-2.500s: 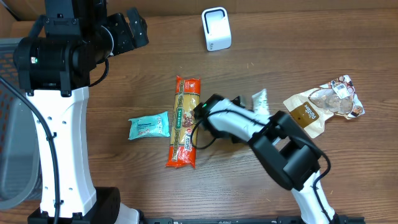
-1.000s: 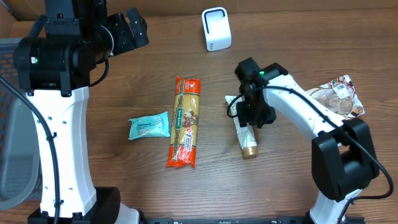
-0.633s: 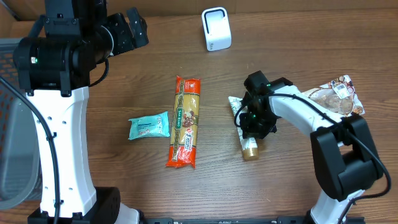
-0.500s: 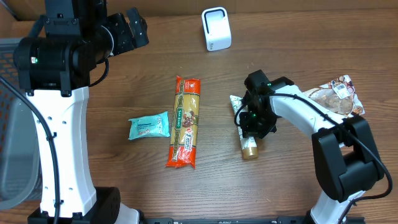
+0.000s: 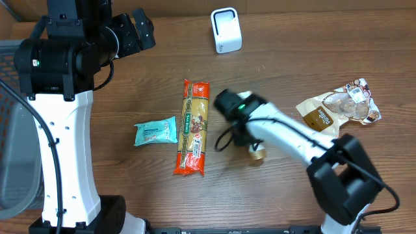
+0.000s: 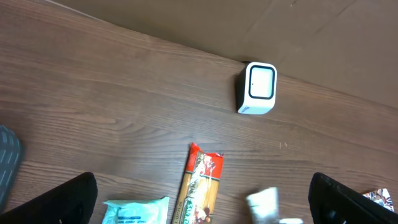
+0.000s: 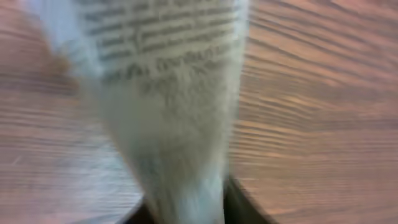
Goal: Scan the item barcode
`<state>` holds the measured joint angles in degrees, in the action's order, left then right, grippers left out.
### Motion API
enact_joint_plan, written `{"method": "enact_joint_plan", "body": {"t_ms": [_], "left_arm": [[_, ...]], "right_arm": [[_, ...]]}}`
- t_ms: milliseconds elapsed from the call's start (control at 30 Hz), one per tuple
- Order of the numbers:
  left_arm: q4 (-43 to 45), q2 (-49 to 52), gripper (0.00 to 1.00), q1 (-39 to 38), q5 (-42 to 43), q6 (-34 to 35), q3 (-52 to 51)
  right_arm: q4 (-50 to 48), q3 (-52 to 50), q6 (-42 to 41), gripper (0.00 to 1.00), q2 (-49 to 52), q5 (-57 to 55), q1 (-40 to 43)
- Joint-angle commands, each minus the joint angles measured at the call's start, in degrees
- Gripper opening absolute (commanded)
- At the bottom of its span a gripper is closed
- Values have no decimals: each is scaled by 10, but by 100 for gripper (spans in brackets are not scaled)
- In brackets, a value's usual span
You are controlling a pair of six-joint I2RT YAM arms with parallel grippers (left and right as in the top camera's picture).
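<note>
The item is a white tube with printed text and a gold cap (image 5: 255,155), lying right of the table's middle. In the overhead view my right arm covers most of it. In the right wrist view the tube (image 7: 168,93) is blurred and takes up the middle and upper left of the frame, narrowing down between the dark fingers of my right gripper (image 7: 186,208), which is shut on it. The white scanner (image 5: 226,30) stands at the far edge, well apart from the tube. My left gripper (image 6: 202,202) hangs high at the far left, wide open and holding nothing.
A long red and yellow pasta packet (image 5: 194,127) lies just left of the right arm. A teal packet (image 5: 156,131) lies further left. A brown snack pouch (image 5: 338,109) lies at the right. A grey bin edge (image 5: 10,130) shows at the far left.
The right arm has swung left, its wrist now close to the pasta packet. The tube's gold cap has shifted slightly left. The left arm has not moved.
</note>
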<state>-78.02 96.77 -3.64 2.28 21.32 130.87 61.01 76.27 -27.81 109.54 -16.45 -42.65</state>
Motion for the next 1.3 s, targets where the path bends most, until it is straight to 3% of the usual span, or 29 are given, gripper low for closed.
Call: {"method": "enact_joint_plan", "body": {"t_ms": [0,233,533,600,733,800,933,1267], "left_arm": [[2,3,100,2,-4,10,4],[2,3,100,2,-4,10,4],[2,3,100,1,-4,10,4],[2,3,100,1,-4,10,4],[2,3,99,2,-4,10,4],[2,3,99,2,-4,10,4],[2,3,100,2,-4,10,4],[2,3,100,1,-4,10,4]], "right_arm": [[-3,-3,-29,43,32,-36,-21],[5,8,-28,47,36,-20,-55],[89,123,-19,45,1,-45,-71],[94,133,-19,40,-2,-45,-71],[95,132,-21,16,-2,-40,-58],[97,130,-25,10,-2,-34,-45],[99,130,-24,4,-2,-3,4],[35,99,13,4,6,65,56]]}}
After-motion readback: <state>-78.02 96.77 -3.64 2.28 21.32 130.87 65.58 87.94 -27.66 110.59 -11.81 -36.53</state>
